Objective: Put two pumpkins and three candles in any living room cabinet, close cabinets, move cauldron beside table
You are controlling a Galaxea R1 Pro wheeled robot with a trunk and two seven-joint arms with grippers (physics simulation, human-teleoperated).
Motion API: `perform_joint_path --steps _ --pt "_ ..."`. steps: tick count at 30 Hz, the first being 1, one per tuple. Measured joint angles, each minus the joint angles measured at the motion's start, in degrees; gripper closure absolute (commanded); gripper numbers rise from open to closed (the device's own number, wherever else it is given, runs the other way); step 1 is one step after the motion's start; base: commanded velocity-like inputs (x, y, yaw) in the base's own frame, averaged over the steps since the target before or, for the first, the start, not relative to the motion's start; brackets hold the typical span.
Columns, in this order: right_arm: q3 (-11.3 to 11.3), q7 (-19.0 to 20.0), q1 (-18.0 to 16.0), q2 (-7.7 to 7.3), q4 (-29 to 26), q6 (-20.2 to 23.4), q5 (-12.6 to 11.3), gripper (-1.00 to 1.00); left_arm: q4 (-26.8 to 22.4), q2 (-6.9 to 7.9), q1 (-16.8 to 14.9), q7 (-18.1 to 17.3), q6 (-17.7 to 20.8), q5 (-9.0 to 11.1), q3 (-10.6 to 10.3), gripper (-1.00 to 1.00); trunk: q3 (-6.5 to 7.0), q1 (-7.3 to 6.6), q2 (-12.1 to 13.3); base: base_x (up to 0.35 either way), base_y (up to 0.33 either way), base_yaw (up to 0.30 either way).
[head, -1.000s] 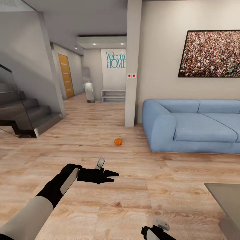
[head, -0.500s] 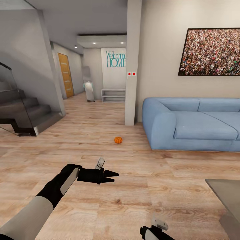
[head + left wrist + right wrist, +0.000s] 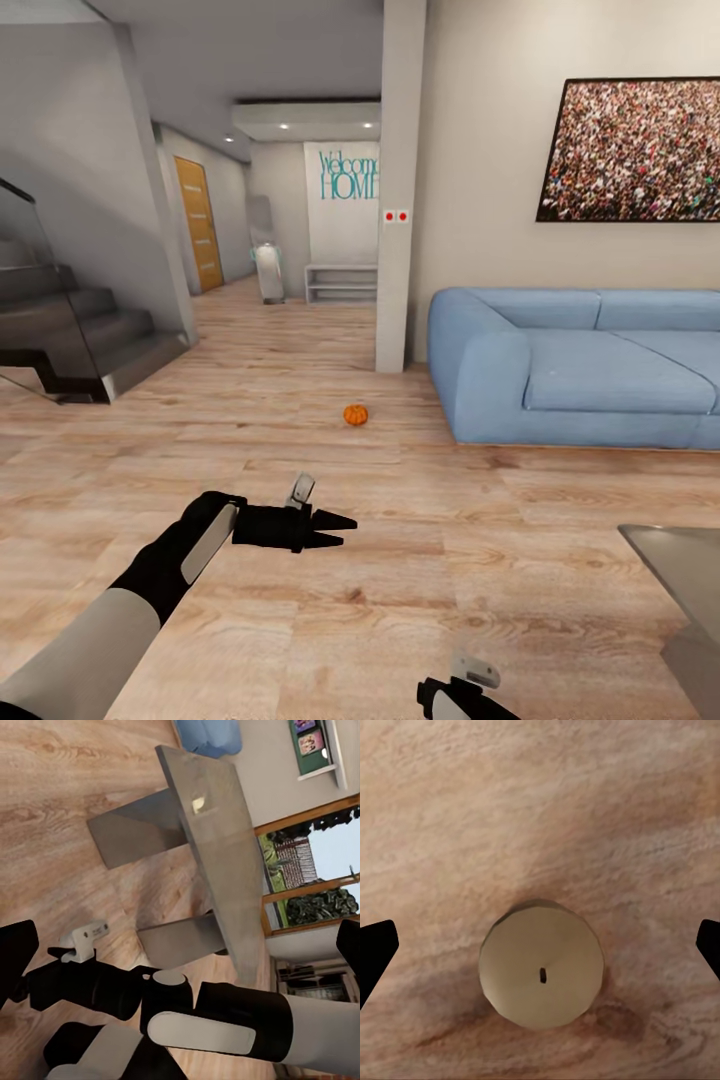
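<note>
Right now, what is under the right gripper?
A candle stands upright on the wooden floor, seen from above between the right gripper's open fingertips. The floor under the candle itself is bare wood.

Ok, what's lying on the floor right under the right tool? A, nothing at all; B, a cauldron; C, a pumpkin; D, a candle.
D: the right wrist view looks straight down on a cream candle with a dark wick dot, upright on the wood floor between the open tips of the right tool.
</note>
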Motion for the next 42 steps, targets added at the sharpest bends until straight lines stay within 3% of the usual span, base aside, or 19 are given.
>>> perform_joint_path --steps 33,39,42 --pt "0.14 0.00 0.00 0.06 -0.16 -0.07 0.03 -1.00 -0.09 0.04 -0.01 -0.03 0.00 0.00 0.00 -1.00 -7.23 1.25 -1.23 0.000 0.000 0.002" --pt "1.88 0.02 0.00 0.38 -2.07 -0.65 0.60 -1.00 -0.18 0.08 -0.01 -0.13 0.00 0.00 0.03 -1.00 -8.56 1.40 -1.31 0.000 0.000 0.000" --pt "2.39 0.02 -0.03 0.45 -2.55 -0.71 1.48 -1.00 -0.21 0.11 -0.01 -0.16 0.01 0.03 0.02 -1.00 -8.57 1.40 -1.32 0.000 0.000 0.000"
